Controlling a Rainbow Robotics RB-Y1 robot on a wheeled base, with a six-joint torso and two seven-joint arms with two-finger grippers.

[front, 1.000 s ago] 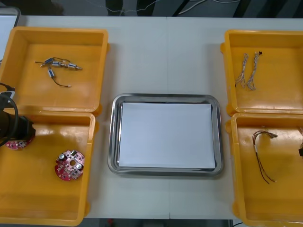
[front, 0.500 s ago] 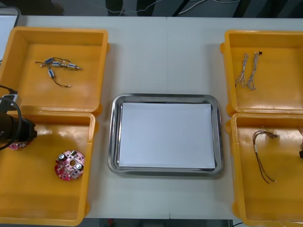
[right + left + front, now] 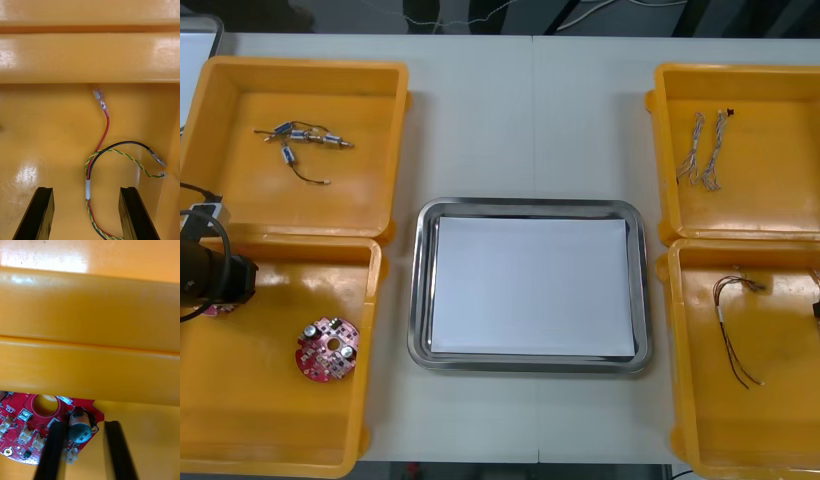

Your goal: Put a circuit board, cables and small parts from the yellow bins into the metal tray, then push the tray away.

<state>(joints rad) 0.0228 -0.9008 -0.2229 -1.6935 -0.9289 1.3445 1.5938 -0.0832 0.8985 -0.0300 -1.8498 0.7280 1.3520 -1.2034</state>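
Jaws parted, the left gripper (image 3: 84,424) straddles a red circuit board (image 3: 35,427) in the lower-left yellow bin (image 3: 270,420); the right gripper (image 3: 86,189) hangs open over a red-and-yellow cable (image 3: 104,135).

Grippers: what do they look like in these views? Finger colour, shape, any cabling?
Both have two plain black fingers, no markings visible. On the right gripper the fingers are flat slabs with squared tips. On the left gripper they look narrower. In the front view its body is black, with a black cable looping over it and a small white piece on the cable.
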